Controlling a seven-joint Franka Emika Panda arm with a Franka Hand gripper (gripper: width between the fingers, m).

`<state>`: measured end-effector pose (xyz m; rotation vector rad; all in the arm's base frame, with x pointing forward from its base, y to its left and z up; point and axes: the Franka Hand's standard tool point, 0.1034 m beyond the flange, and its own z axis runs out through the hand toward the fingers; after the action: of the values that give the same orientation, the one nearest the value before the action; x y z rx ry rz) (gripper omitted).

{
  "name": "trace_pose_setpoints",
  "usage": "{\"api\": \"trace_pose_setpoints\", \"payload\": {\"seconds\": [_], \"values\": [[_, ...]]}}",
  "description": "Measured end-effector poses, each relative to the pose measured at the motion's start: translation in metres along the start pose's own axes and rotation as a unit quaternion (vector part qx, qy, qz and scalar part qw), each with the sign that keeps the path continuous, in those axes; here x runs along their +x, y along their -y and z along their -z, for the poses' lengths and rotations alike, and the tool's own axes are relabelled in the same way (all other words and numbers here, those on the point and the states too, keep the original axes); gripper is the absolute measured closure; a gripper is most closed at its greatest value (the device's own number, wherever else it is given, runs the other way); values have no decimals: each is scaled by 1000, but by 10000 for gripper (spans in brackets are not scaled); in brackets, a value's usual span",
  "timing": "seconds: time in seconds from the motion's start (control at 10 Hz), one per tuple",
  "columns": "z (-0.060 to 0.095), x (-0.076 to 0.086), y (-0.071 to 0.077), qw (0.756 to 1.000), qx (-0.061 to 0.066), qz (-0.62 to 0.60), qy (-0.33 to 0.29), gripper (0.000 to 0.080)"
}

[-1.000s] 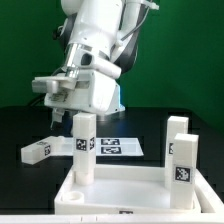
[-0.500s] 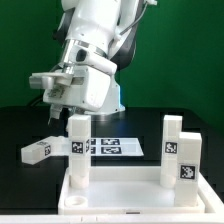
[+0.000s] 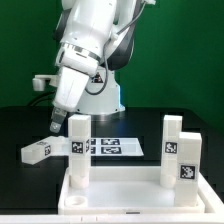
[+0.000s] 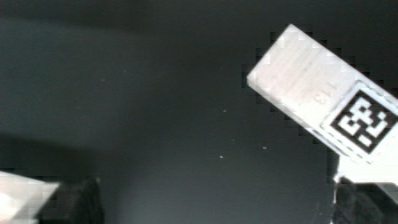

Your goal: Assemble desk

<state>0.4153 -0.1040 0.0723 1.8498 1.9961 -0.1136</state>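
The desk's white rimmed tabletop panel (image 3: 120,190) lies at the front of the black table. Three white legs stand upright in its corner sockets: one on the exterior view's left (image 3: 80,148), two on the right (image 3: 176,138) (image 3: 186,160). A loose tagged leg (image 3: 38,151) lies on the table left of the panel. My gripper (image 3: 53,127) points down above the table, between the loose leg and the left upright leg. In the wrist view my gripper (image 4: 217,198) is open and empty over the dark table, with a white tagged leg (image 4: 320,85) beside it.
The marker board (image 3: 118,147) lies flat behind the panel. The robot base (image 3: 105,100) stands at the back. A white scrap (image 4: 18,195) shows at the edge of the wrist view beside one finger (image 4: 68,200).
The hand has tilted a little, and the fingers have moved slightly sideways above the table left of the upright leg. The panel with its upright legs has shifted and turned slightly.
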Motion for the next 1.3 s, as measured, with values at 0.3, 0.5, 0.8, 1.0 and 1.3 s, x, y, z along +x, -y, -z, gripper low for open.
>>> {"api": "trace_pose_setpoints", "payload": {"seconds": [0.3,0.5,0.8,1.0,1.3], "values": [[-5,-15,22,983,77,-168,9,150],[-2,-44,21,947,138,-289,17,150],[-5,-50,20,934,105,-340,22,150],[-5,-52,19,904,104,-413,30,150],[-3,-63,20,729,208,-649,72,150]]}}
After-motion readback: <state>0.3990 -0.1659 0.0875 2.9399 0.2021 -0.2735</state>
